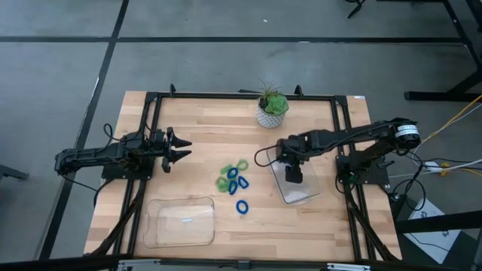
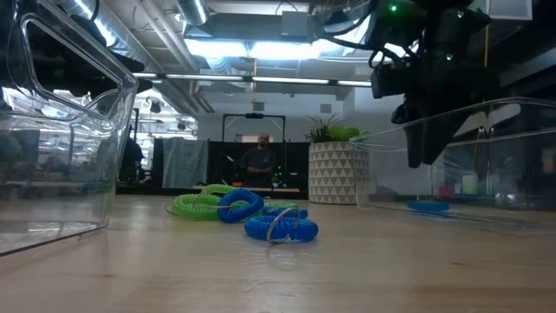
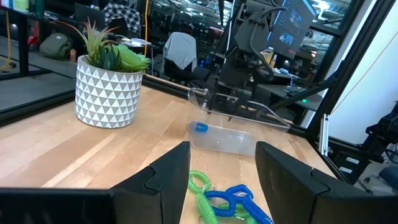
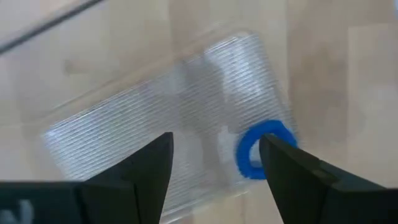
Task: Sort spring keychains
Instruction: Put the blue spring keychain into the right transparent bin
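A heap of blue and light green spring keychains [image 1: 233, 179] [image 2: 221, 206] lies mid-table, with one blue keychain [image 1: 242, 205] [image 2: 280, 228] apart on the near side. Another blue keychain [image 4: 264, 157] [image 3: 199, 127] rests on the floor of the right clear tray [image 1: 297, 188]. My right gripper [image 1: 294, 176] [image 4: 214, 168] hangs open just above that tray, fingers pointing down, touching nothing. My left gripper [image 1: 179, 148] [image 3: 221, 177] is open, left of the heap, pointing toward it.
A second clear tray [image 1: 181, 221] sits near the table's near-left corner. A potted plant in a patterned white pot [image 1: 271, 109] [image 3: 109, 87] stands at the far edge. Bare wood lies between the trays and around the heap. A person stands in the room beyond.
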Controlling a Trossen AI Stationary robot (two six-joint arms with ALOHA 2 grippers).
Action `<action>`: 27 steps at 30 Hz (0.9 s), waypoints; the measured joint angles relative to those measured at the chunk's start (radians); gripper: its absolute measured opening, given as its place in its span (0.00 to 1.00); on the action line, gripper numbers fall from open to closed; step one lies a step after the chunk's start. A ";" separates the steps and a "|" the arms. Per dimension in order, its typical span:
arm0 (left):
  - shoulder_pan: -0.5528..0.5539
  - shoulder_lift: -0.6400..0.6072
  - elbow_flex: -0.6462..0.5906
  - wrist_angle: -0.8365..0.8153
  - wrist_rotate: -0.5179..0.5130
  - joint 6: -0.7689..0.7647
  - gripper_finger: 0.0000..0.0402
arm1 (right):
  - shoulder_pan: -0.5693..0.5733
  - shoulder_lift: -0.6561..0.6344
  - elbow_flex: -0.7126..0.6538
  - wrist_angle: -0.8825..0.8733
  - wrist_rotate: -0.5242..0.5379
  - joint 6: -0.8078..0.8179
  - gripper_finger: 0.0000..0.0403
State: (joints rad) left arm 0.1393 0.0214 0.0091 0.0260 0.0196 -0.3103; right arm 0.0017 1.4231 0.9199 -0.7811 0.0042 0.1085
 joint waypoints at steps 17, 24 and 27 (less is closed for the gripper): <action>0.000 0.000 0.000 0.000 0.000 0.000 0.44 | 0.000 0.000 0.359 0.063 -0.034 -0.064 0.59; 0.000 0.000 0.000 0.000 0.000 0.000 0.44 | 0.004 0.009 0.363 0.338 -0.146 -0.036 0.59; 0.000 0.000 0.000 0.000 0.000 0.000 0.44 | 0.010 0.036 0.363 0.382 -0.156 -0.041 0.59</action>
State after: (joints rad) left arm 0.1390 0.0214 0.0092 0.0258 0.0196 -0.3103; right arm 0.0117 1.4586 1.2826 -0.3986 -0.1518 0.0676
